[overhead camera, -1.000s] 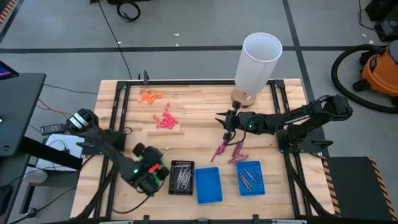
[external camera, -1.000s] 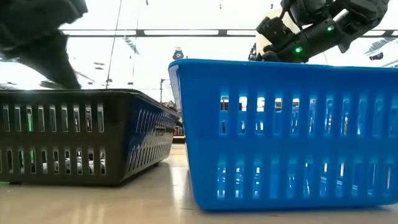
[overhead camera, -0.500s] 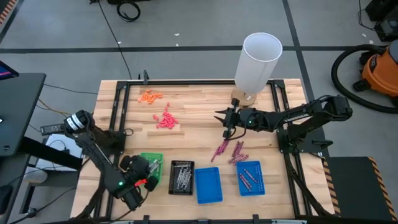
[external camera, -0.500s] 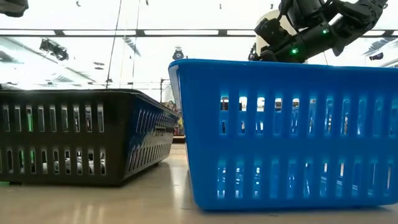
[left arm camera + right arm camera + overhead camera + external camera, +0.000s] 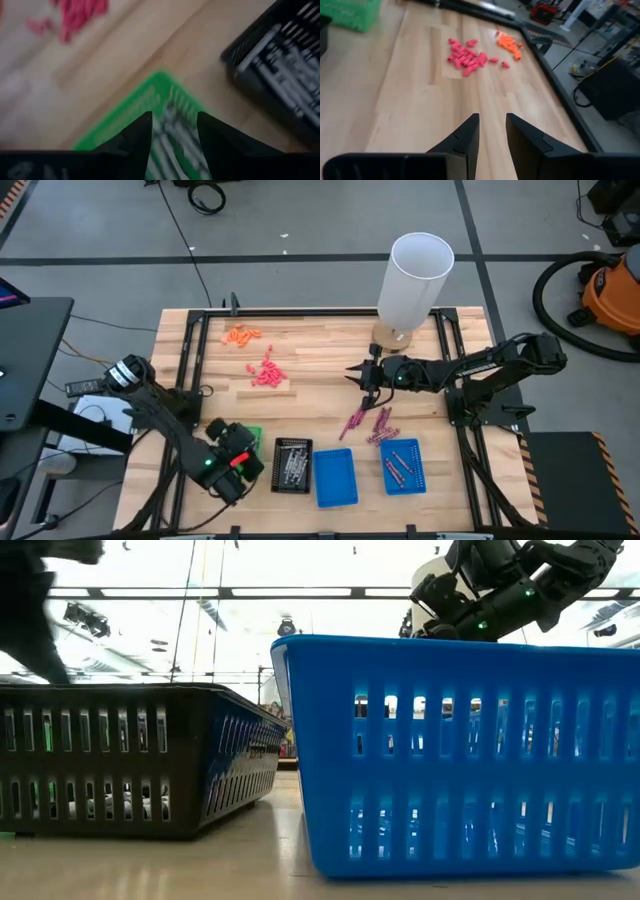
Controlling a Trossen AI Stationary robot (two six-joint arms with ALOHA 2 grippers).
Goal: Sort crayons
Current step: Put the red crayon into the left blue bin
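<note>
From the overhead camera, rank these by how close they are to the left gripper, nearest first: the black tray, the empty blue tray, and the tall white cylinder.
Left gripper sits at the table's near left.
1. Black slotted plastic tray, just to its right.
2. Empty blue plastic tray, one tray further right.
3. Tall white cylinder, at the far edge, right of centre.

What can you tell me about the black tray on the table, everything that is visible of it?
The black tray is a small rectangular basket that looks like plastic, with slotted walls. It stands flat and upright near the table's front edge, between the green tray and the empty blue tray, touching neither as far as I can tell. Silvery-grey crayons lie inside on its bottom. The left pincer hangs beside it, over the green tray.
</note>
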